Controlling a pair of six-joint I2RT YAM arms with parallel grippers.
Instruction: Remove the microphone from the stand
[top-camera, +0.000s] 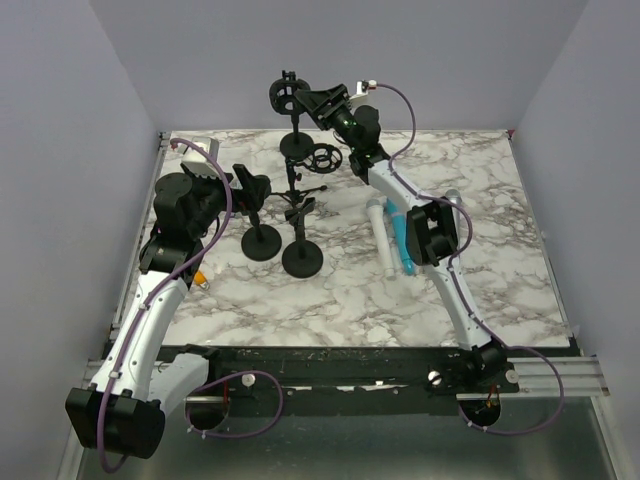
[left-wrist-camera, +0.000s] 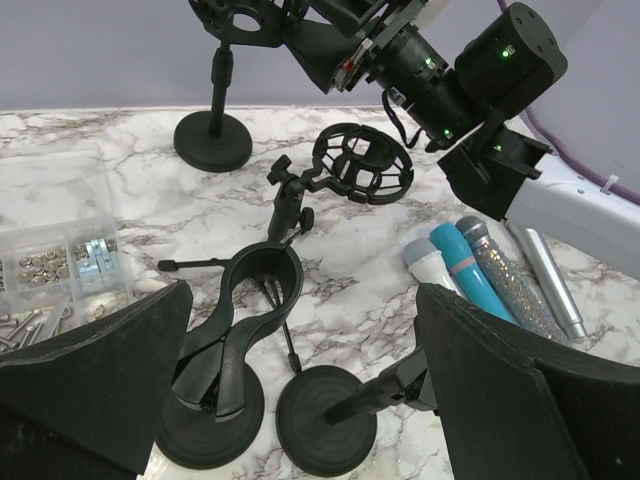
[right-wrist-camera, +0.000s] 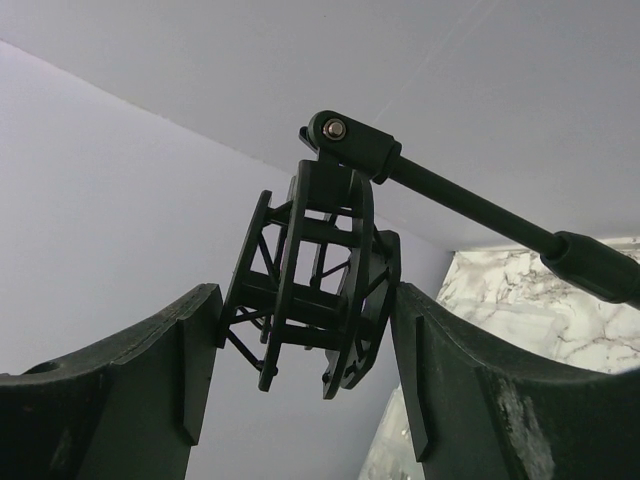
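While the right gripper (right-wrist-camera: 305, 320) reaches to the far centre of the marble table (top-camera: 330, 290), its fingers stand on either side of the shock mount (right-wrist-camera: 290, 250) atop the far stand (top-camera: 297, 130). They press on it. The left gripper (left-wrist-camera: 303, 295) is spread wide near the left, over a clip stand (left-wrist-camera: 250, 290). A white microphone (left-wrist-camera: 425, 262), blue microphone (left-wrist-camera: 462, 262), glittered microphone (left-wrist-camera: 500, 280) and silver microphone (left-wrist-camera: 548, 285) lie side by side on the table, right of centre, beside the right arm.

Mics (top-camera: 382, 240) rt of stands (top-camera: 301, 258), on tbl (top-camera: 500, 260).
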